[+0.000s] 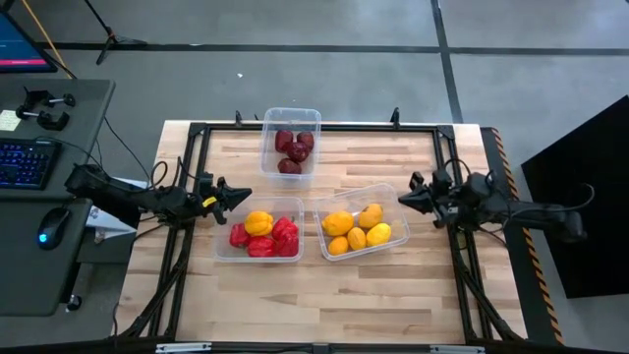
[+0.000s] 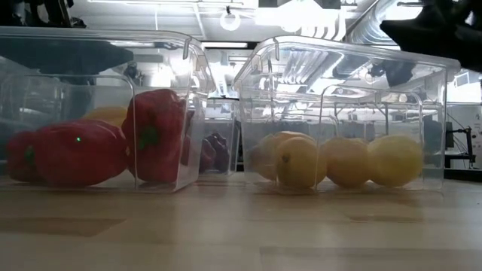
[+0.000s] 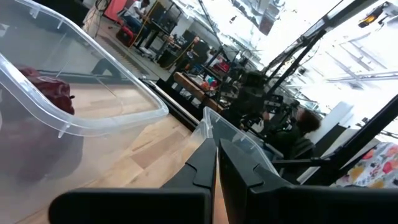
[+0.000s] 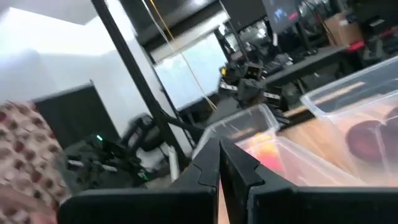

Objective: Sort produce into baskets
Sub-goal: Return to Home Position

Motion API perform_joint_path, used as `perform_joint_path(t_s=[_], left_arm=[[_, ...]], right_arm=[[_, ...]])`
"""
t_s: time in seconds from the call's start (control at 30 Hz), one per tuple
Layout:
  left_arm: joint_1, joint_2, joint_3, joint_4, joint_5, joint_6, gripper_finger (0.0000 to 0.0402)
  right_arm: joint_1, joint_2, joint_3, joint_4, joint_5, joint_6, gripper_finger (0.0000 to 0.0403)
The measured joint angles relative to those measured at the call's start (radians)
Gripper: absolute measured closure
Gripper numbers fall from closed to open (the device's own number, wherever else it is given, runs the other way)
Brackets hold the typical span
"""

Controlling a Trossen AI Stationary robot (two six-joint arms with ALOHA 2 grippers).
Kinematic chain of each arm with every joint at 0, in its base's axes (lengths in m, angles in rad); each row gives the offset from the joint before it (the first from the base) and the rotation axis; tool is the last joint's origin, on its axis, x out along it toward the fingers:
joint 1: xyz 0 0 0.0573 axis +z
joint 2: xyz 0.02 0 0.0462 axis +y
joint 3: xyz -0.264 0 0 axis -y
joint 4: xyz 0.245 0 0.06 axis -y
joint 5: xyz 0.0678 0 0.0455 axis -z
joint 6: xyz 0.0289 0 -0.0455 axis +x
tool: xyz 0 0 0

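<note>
Three clear tubs stand on the wooden table. The far tub point(image 1: 292, 141) holds dark maroon pieces point(image 1: 295, 150). The near left tub point(image 1: 261, 229) holds red peppers point(image 1: 263, 239) and one orange-yellow piece point(image 1: 258, 222). The near right tub point(image 1: 360, 222) holds yellow and orange pieces point(image 1: 356, 230). My left gripper point(image 1: 244, 195) is shut and empty, above the table just left of the near left tub. My right gripper point(image 1: 403, 199) is shut and empty, just right of the near right tub. Both point toward the table's middle.
A black frame point(image 1: 314, 128) runs around the table's edges. Bare wood lies along the near edge point(image 1: 324, 305) and at the far right point(image 1: 393, 157). A desk with a keyboard point(image 1: 25, 162) and a mouse point(image 1: 49, 228) stands left of the table.
</note>
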Motion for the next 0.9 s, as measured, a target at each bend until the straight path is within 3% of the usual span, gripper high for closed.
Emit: perform_joint_path(t_s=[0.3,0.53,0.73,0.9], left_arm=[[0.000,0.000,0.000,-0.003,0.001,0.000,0.0397],[0.000,0.000,0.000,-0.006,0.001,0.000,0.0397],[0.000,0.000,0.000,-0.006,0.001,0.001,0.0397],[0.000,0.000,0.000,-0.007,0.000,0.000,0.0396]], right_arm=[[0.135,-0.046,-0.043,0.045,0.026,-0.022,0.0403],[0.191,-0.052,-0.043,-0.134,0.156,-0.094,0.0403],[0.191,-0.052,-0.039,-0.312,0.143,-0.111,0.0403],[0.196,-0.011,-0.034,-0.316,0.136,-0.228,0.0403]])
